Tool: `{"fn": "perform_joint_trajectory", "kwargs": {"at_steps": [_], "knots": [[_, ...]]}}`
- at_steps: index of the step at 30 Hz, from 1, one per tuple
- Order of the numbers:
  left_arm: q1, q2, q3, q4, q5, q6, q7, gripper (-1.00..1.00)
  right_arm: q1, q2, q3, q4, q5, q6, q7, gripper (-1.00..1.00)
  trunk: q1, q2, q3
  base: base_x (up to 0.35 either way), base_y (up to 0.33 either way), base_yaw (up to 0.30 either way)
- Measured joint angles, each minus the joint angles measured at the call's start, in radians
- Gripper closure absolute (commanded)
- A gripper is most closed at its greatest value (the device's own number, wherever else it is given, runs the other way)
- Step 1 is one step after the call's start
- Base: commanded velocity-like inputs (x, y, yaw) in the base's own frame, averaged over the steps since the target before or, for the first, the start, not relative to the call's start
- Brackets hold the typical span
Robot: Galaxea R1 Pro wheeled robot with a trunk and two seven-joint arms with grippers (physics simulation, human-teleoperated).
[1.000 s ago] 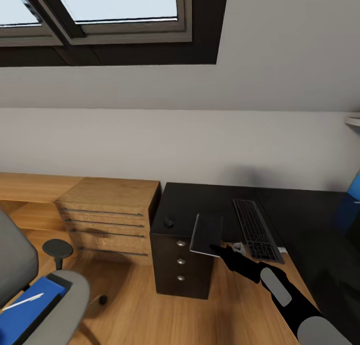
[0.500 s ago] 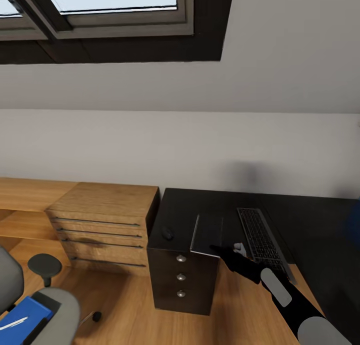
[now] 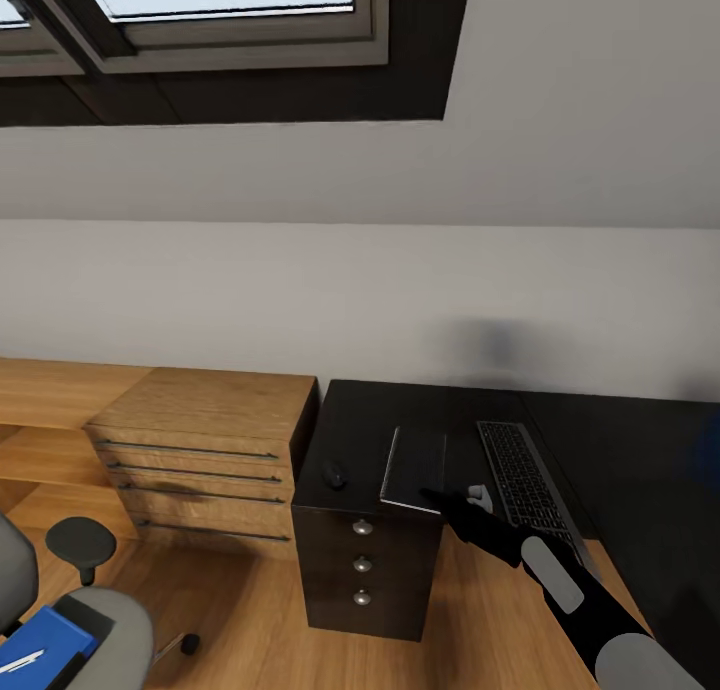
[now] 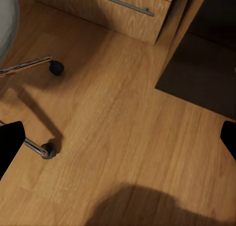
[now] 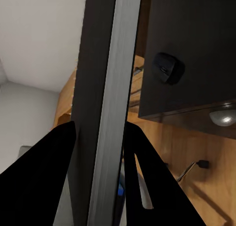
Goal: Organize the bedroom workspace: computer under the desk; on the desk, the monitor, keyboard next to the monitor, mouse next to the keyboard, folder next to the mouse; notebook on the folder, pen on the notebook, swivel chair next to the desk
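Note:
My right gripper [image 3: 440, 497] is shut on the notebook [image 3: 414, 467], a dark flat book with a grey page edge, held tilted over the front of the black desk [image 3: 400, 410]. On the desk, the small black mouse [image 3: 337, 478] lies to its left and the keyboard [image 3: 522, 485] to its right. The right wrist view shows the notebook [image 5: 105, 88] edge-on between my fingers [image 5: 46, 177], with the mouse [image 5: 167, 68] beyond. The swivel chair [image 3: 95, 625] stands at the lower left, carrying the blue folder [image 3: 45, 638] with the white pen [image 3: 20, 661] on it. My left gripper [image 4: 118, 142] hangs open above the floor.
A light wooden drawer unit [image 3: 200, 440] stands against the desk's left side. Black drawers with silver knobs [image 3: 362, 565] face me under the desk corner. The chair's chrome legs and casters [image 4: 48, 150] spread over the wooden floor near my left gripper. A skylight [image 3: 220, 0] is overhead.
The whole picture has shifted, so the camera moved: chair, folder and pen now sit further toward the lower left corner. The notebook stays in my right gripper.

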Motion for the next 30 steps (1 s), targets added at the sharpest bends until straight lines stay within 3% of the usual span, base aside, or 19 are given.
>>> {"fn": "perform_joint_trajectory", "kwargs": {"at_steps": [30], "knots": [[0.0, -0.003, 0.001, 0.0, 0.0, 0.001, 0.005, -1.0, 0.0, 0.002, 0.0, 0.006, -0.001, 0.0, 0.001, 1.0, 0.115, -0.21, -0.094, 0.0, 0.0, 0.0]]}}
